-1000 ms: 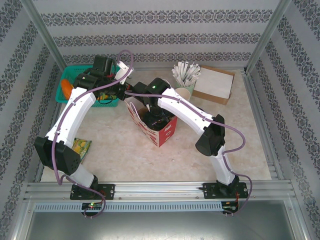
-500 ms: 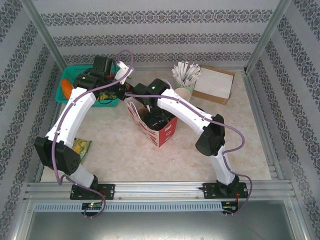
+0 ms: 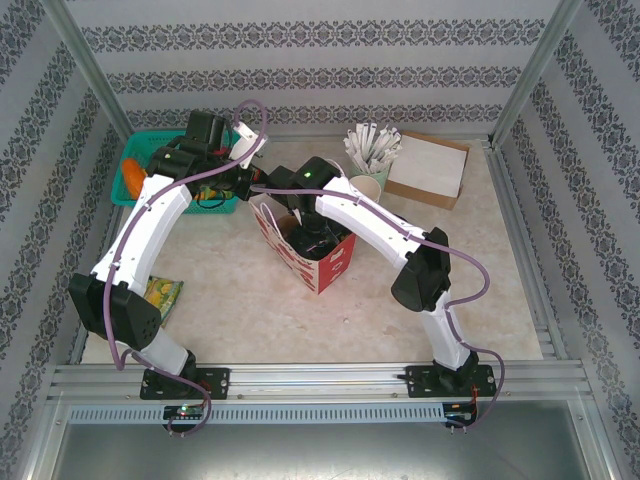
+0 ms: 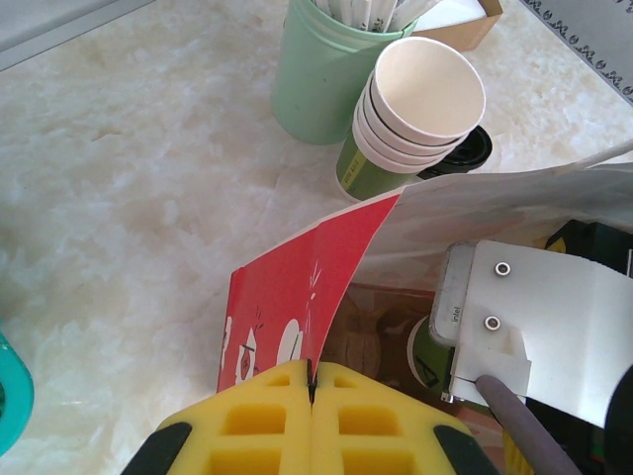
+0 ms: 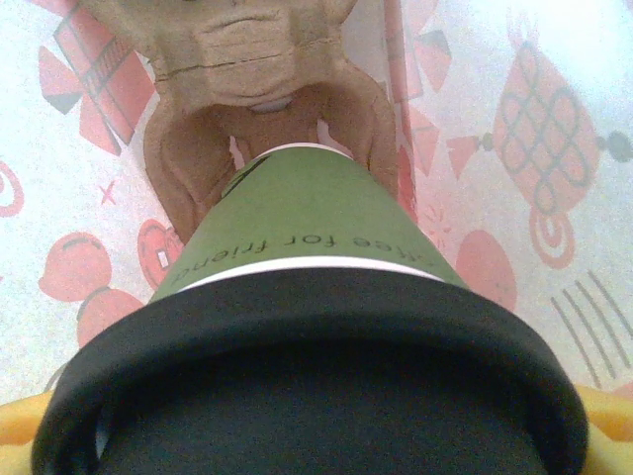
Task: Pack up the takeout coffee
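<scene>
The bag (image 3: 322, 268), red and white, stands open in the middle of the surface (image 4: 129, 168). The left hand (image 4: 312, 381) is completely closed on the upper edge of the bag's red side, and the paper is pinched between its two yellow fingers (image 4: 247, 421).

The right hand (image 3: 318, 240) reaches down into the bag from above. Its jaws stand wide and the coffee (image 5: 307, 237) is held between them. A yellow pad (image 5: 608, 416) shows at each side of the black lid. The coffee is inside the bag, upright, with the lid toward the wrist camera and the green side going down. Its lower end is at a round opening of a brown carrier (image 5: 247, 49) on the bag's bottom. I cannot tell if it already rests there.

Just behind the bag there is a stack of cups (image 4: 420, 109) without lids, tilted. A loose lid (image 4: 465, 153) lies beside the stack, and a green holder (image 4: 321, 74) with white sticks stands near it. A flat box (image 3: 428, 168) lies at the far right. A teal basket (image 3: 135, 170) is at the far left, and a small packet (image 3: 160, 295) lies near the left arm.
</scene>
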You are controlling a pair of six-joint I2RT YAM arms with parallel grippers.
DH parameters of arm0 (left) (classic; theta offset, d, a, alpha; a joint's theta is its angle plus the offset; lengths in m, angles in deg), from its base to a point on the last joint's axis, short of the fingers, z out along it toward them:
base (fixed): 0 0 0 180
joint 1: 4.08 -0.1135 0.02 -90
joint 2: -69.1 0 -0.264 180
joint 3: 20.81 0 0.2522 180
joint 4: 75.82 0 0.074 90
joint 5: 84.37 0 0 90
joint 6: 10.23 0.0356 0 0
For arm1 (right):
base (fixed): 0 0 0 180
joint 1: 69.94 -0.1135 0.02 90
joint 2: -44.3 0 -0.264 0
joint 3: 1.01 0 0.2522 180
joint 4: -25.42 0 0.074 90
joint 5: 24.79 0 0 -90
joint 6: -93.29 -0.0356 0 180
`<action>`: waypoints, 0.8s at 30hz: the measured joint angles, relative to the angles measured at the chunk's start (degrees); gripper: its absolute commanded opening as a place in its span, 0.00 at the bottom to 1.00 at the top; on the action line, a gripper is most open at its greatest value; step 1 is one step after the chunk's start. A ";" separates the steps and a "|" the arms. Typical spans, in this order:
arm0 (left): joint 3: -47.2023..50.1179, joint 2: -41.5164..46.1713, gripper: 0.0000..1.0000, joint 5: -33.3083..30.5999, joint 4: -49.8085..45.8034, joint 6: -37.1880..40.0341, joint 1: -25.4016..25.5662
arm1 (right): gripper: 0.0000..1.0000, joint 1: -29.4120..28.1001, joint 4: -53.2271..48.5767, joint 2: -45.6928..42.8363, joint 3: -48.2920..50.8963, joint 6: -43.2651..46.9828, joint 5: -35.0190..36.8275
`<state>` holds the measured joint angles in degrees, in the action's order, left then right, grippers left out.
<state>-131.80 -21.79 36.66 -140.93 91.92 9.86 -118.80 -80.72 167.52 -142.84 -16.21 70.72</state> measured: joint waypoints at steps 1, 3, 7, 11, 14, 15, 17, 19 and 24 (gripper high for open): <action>0.00 0.00 0.00 -0.02 0.00 0.00 0.00 | 0.65 0.00 0.02 0.00 0.00 0.00 0.00; 0.00 0.00 0.00 -0.02 0.00 0.00 0.00 | 0.65 0.00 0.02 0.02 0.00 0.02 0.00; 0.00 0.00 0.00 -0.02 0.00 0.00 0.00 | 0.65 0.00 0.02 0.07 0.00 0.20 0.00; 0.00 0.00 0.00 -0.02 0.00 0.00 0.00 | 0.65 0.00 0.02 0.09 0.22 0.22 0.00; 0.00 0.00 0.00 -0.02 0.00 0.00 0.00 | 0.65 0.00 0.04 0.09 0.44 0.22 -0.02; 0.00 0.00 0.00 -0.02 0.00 0.00 0.00 | 0.65 0.00 0.02 0.09 0.50 0.22 -0.02; 0.00 0.00 0.00 -0.02 0.00 0.00 0.00 | 0.65 0.00 0.04 0.09 0.59 0.22 0.00; 0.00 0.00 0.00 -0.02 0.00 0.00 0.00 | 0.65 0.00 0.15 0.09 0.70 0.20 0.00; 0.00 0.00 0.00 -0.02 0.00 0.02 0.00 | 0.65 0.00 0.39 0.09 0.74 0.17 -0.02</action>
<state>-131.80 -21.79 36.63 -140.93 91.94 9.86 -118.80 -80.33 167.61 -142.10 -16.04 70.70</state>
